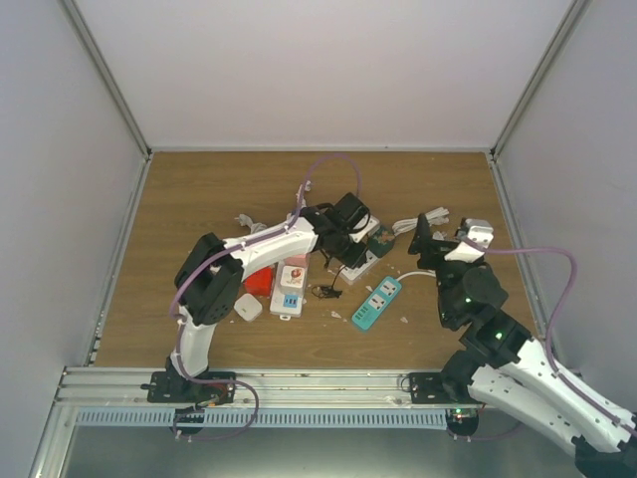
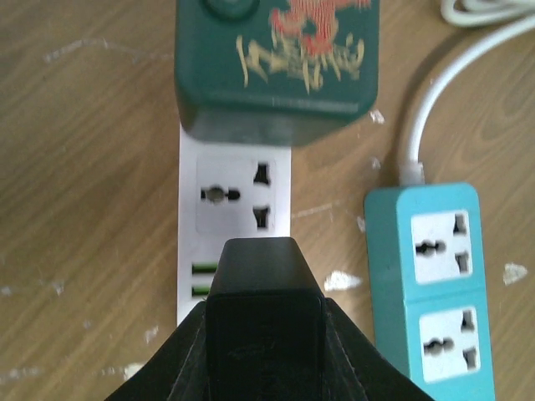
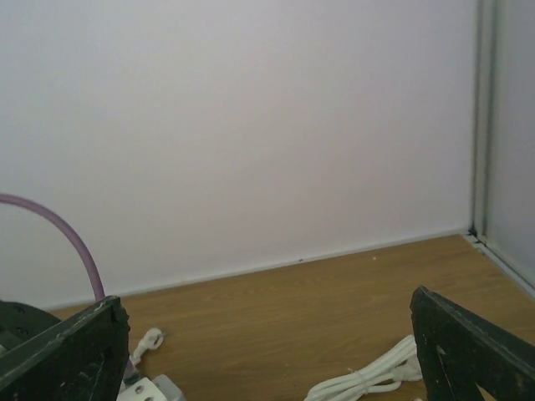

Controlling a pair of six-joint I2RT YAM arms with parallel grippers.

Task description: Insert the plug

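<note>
The plug (image 2: 263,280) is pinched in the left claw (image 2: 264,338); the right claw (image 3: 267,351) gapes wide, empty; best lower it straight onto the strip (image 2: 234,196) holes.

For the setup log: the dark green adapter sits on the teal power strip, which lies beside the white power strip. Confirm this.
Not right. The dark green adapter sits on the end of the white power strip, not on the teal power strip, whose visible sockets are bare. The left wrist view shows it. The teal one does lie beside the white one.
</note>
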